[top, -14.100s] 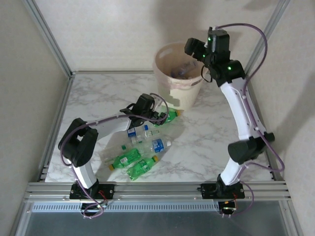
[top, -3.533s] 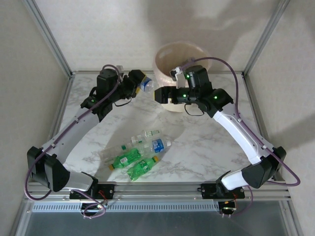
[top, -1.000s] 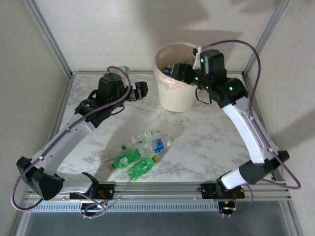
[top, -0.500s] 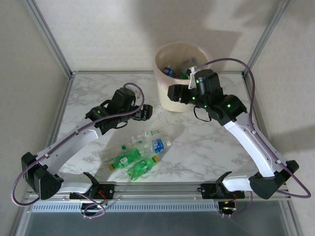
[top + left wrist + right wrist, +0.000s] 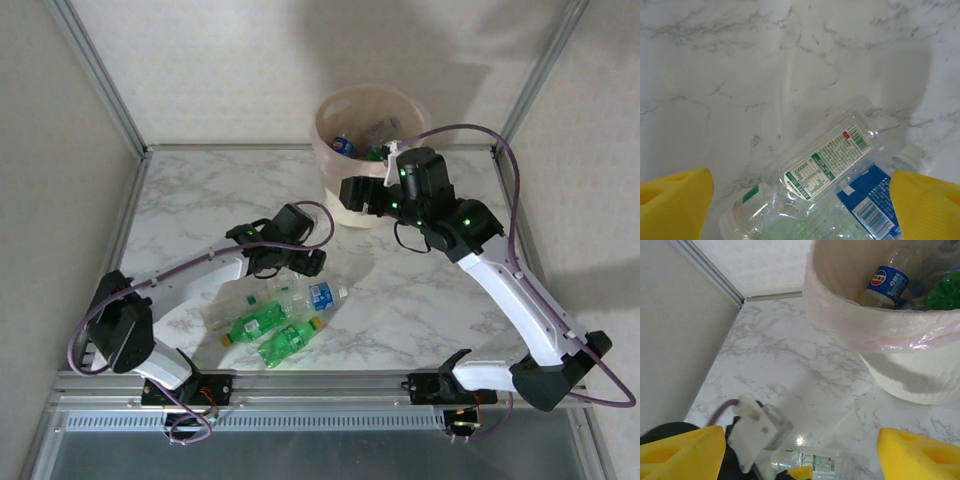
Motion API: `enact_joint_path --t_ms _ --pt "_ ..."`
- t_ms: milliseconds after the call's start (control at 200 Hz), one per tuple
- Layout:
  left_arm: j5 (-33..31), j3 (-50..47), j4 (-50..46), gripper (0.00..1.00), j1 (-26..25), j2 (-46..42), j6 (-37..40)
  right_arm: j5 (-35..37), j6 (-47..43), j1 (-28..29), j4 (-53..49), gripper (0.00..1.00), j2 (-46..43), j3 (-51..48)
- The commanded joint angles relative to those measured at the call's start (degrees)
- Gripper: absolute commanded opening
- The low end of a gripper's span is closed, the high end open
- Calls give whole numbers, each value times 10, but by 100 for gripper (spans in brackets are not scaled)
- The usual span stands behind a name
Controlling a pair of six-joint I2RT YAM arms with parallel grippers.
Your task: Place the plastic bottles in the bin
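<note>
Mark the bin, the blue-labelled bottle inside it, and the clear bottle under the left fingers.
bin (image 5: 329, 172): top external, outer wall.
blue-labelled bottle (image 5: 886, 281): right wrist, its label.
clear bottle (image 5: 830, 157): left wrist, its printed label.

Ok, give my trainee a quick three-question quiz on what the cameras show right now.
1. True or false: the left gripper is shut on a bottle.
2. Which lies right below that gripper? A) clear plastic bottle with white-green label B) orange can C) glass jar
3. Short answer: where is the blue-labelled clear bottle in the right wrist view?
Key: 1 false, it is open and empty. 2 A. 3 Inside the round cream plastic bin.
</note>
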Motion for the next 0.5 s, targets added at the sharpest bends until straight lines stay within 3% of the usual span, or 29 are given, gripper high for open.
enact_joint_path --t_ms 0,496 --pt "-17 12 8 91 -5 18 26 12 12 4 6 80 -19 -5" --pt "-24 26 6 91 -17 95 65 32 44 4 5 83 -62 -39"
